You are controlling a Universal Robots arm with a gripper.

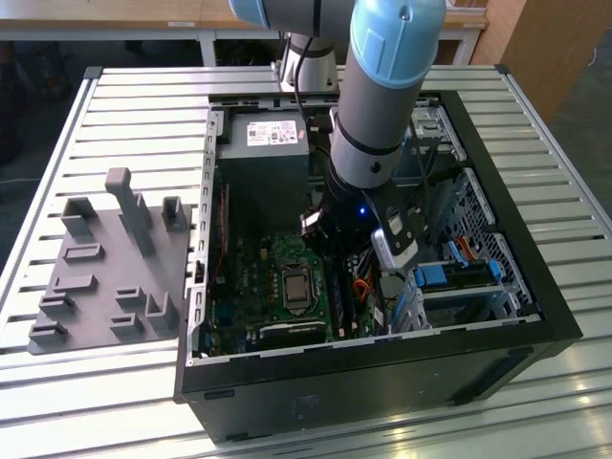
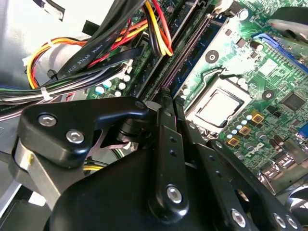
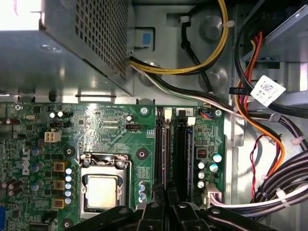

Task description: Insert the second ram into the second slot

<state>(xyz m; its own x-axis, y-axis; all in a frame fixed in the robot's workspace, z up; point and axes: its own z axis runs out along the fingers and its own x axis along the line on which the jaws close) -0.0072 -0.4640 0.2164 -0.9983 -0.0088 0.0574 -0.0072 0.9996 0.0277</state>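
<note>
My gripper (image 3: 166, 206) reaches down into the open computer case (image 1: 497, 316), its arm (image 1: 368, 124) coming in from above. In both wrist views its black fingers (image 2: 163, 139) stand pressed close together. A thin dark edge, the second ram (image 3: 166, 154), runs straight out from between them. It stands upright along the memory slot (image 3: 160, 144) nearest the processor socket (image 3: 102, 190). How deep it sits in that slot I cannot tell. A white latch (image 3: 167, 114) marks the slot's far end.
A neighbouring dark memory slot (image 3: 185, 154) lies just beside it. Bundled cables (image 3: 262, 163) crowd the far side of the slots. The power supply box (image 1: 263, 143) stands beyond, with blue drive brackets (image 1: 454, 277) by the case wall. A grey holder tray (image 1: 105, 268) lies on the exterior view's left.
</note>
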